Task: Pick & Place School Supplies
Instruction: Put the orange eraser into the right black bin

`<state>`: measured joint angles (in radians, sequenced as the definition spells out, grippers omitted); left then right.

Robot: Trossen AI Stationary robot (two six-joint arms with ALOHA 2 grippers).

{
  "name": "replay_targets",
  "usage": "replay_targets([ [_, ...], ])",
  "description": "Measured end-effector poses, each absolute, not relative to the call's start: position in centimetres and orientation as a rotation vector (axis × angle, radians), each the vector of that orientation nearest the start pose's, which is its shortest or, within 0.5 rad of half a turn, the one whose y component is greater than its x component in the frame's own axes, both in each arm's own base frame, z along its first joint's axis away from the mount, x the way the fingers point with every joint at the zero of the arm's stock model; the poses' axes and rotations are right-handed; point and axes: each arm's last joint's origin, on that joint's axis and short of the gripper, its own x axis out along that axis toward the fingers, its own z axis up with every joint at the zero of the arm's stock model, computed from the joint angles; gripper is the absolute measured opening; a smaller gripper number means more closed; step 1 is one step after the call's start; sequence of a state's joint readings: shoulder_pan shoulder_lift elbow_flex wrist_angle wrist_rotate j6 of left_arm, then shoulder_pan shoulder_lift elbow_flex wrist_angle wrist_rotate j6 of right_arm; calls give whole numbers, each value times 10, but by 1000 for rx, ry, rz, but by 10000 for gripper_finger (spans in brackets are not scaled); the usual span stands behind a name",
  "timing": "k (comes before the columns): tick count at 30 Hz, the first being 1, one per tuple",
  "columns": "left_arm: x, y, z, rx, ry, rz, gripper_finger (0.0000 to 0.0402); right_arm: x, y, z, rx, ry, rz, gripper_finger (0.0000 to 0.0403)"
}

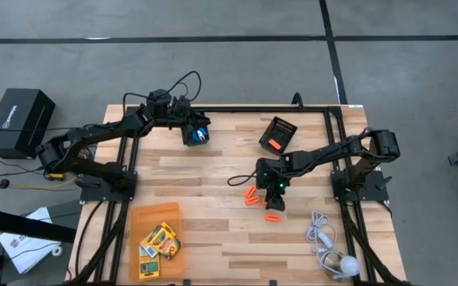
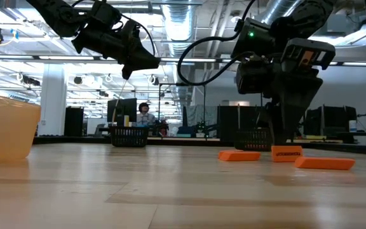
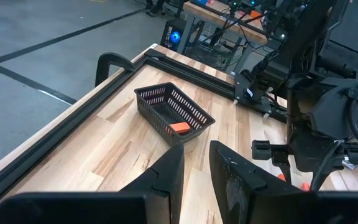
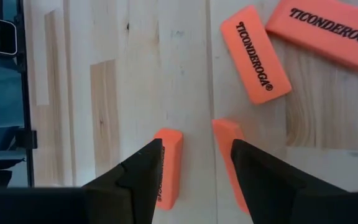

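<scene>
The erasers (image 4: pixel 255 53) are flat orange blocks with rounded corners, printed TICONDEROGA in black; they lie in a loose cluster on the table (image 1: pixel 213 171) right of centre. The right wrist view shows the lettering and four erasers, two of them partly under the fingers. The low view shows three erasers flat on the wood, with the right gripper (image 2: pixel 284 137) standing just above them. The high view shows an orange tray (image 1: pixel 145 216) at the near left holding crayon boxes (image 1: pixel 160 241), and a black bin (image 3: pixel 173 113) at the far side containing one orange piece. The right gripper's jaws are partly open, grasping nothing. The left gripper (image 1: pixel 198 135) hangs raised over the far left; its jaws stand partly apart, and they grasp nothing.
</scene>
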<state>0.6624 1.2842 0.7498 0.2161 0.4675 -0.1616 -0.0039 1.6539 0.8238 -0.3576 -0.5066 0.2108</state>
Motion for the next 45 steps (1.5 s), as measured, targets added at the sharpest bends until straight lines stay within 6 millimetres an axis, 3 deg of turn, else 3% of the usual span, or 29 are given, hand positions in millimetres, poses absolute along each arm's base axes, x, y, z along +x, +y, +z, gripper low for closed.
replay_targets([
  [7, 225, 159, 254, -331, 254, 216, 72, 285, 8, 145, 499, 1185, 311, 188],
  [18, 225, 159, 254, -330, 253, 220, 72, 276, -4, 184, 517, 1044, 257, 188],
  [22, 225, 159, 254, -330, 253, 220, 72, 274, -8, 177, 481, 1092, 222, 188],
  [27, 225, 159, 254, -331, 254, 220, 72, 272, -8, 147, 480, 1196, 231, 192],
  [31, 225, 159, 254, -334, 259, 220, 72, 273, -7, 134, 504, 1217, 258, 186],
  [34, 225, 159, 254, -334, 260, 219, 72, 276, -7, 133, 498, 1200, 259, 151],
  [39, 225, 159, 254, -335, 261, 219, 72, 275, -8, 136, 499, 1191, 262, 24],
  [45, 225, 159, 253, -336, 262, 219, 72, 276, -12, 137, 511, 1172, 267, 4],
])
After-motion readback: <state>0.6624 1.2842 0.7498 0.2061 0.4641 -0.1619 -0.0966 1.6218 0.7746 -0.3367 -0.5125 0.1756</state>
